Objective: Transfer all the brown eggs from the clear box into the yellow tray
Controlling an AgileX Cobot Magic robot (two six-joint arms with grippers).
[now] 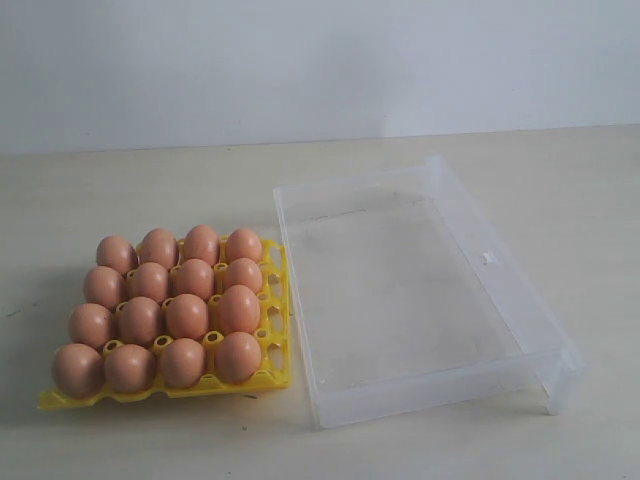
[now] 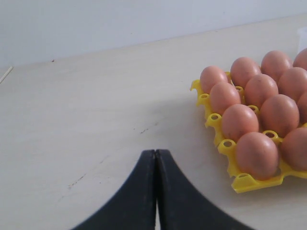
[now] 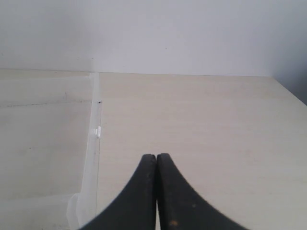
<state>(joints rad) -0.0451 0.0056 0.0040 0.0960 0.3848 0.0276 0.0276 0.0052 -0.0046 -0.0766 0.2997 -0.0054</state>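
Apparently done: all sixteen brown eggs [image 1: 165, 310] sit in the yellow tray [image 1: 272, 352] beside the empty clear box [image 1: 430, 395], left pincer [image 2: 156, 152] and right pincer [image 3: 156, 155] clenched on nothing, though a low swing from the left could jolt the tray and crack eggs.

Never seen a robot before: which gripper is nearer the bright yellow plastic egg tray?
Left. The left gripper is beside the yellow tray; the right gripper is by the wall of the clear plastic box, no tray in its view.
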